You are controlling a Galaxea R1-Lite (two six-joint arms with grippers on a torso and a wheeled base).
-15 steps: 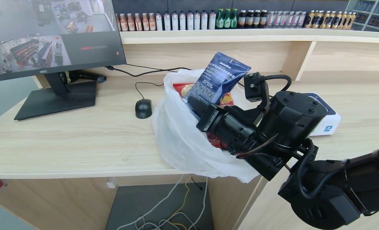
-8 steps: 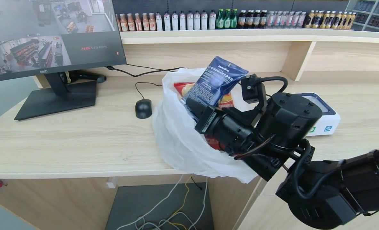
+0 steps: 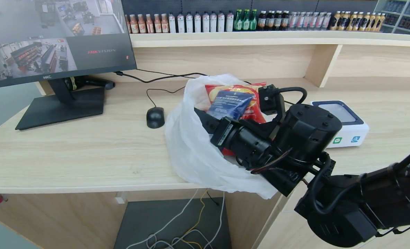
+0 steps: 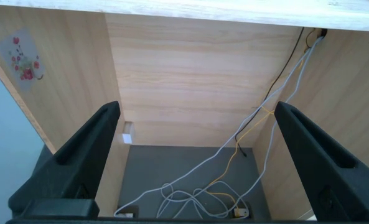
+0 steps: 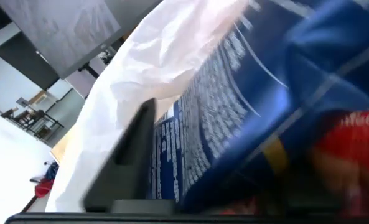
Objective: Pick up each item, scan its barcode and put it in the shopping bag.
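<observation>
Both right fingers (image 5: 125, 162) release the blue packet (image 3: 230, 102) in bag (image 3: 191, 145); left fingers (image 4: 88, 152) gape empty.

The place is a shop, at its checkout. A wooden counter (image 3: 87, 148) carries a barcode scanner (image 3: 346, 128) and a monitor (image 3: 53, 38) showing security-camera views of aisles. Bottled drinks (image 3: 246, 20) line the shelf (image 3: 260, 38) behind. A shopping bag (image 3: 191, 148) holds a blue packet (image 3: 231, 102).

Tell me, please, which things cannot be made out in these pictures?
- Red crisp packet: head view, lower half hidden by the blue foil snack packet and the black right arm.
- White plastic shopping bag: head view, bottom hidden by its own wall and the arm.
- Blue packet's print: right wrist view, blurred; head view, too small.
- White box-shaped scanner: head view, one corner behind the arm.
</observation>
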